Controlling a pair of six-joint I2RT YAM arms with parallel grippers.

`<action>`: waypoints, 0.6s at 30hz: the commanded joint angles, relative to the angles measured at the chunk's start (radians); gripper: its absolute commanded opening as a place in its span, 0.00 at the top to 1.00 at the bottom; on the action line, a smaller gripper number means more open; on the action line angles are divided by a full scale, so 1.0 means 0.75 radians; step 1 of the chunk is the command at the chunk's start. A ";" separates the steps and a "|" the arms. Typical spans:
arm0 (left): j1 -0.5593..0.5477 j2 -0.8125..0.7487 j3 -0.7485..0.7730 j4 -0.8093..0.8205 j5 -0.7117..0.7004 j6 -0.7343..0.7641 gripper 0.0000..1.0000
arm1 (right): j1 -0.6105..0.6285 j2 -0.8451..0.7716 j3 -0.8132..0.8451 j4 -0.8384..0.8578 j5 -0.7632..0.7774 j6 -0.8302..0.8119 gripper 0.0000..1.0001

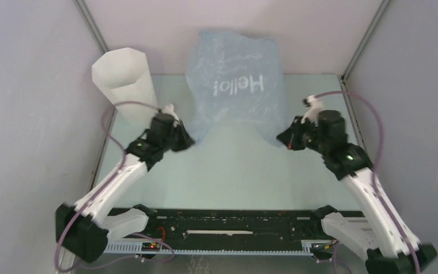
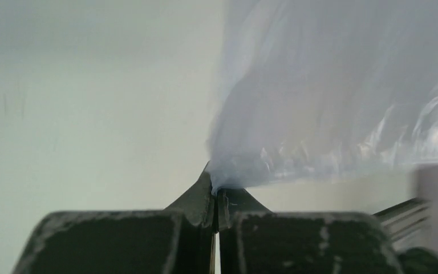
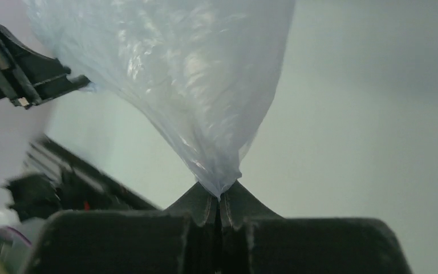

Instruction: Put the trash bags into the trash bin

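Observation:
The trash bag [image 1: 234,85] is pale blue-grey wrinkly film with white "Hello" lettering, seen upside down. It hangs spread in the air between my two grippers at the back middle. My left gripper [image 1: 187,138] is shut on its left corner; the film bunches between the fingertips in the left wrist view [image 2: 215,191], where the bag [image 2: 342,103] fills the upper right. My right gripper [image 1: 284,138] is shut on the right corner [image 3: 221,194], with the bag [image 3: 194,85] rising from it. The trash bin [image 1: 124,83], tall, white and faceted, stands upright at the back left, just left of the bag.
Grey walls close in the left, right and back of the pale table [image 1: 234,171]. The arm bases and a black rail [image 1: 234,222] run along the near edge. My left gripper shows at the upper left of the right wrist view [image 3: 23,68].

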 commanded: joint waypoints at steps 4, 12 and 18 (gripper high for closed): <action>-0.008 -0.100 -0.163 -0.061 0.108 -0.057 1.00 | -0.008 0.092 -0.051 -0.204 -0.178 0.074 1.00; -0.011 0.105 0.287 -0.195 0.235 0.083 0.94 | -0.012 0.222 0.244 -0.373 -0.103 0.042 1.00; -0.011 0.079 0.345 -0.222 0.258 0.116 0.61 | -0.036 0.168 0.265 -0.430 -0.036 0.072 1.00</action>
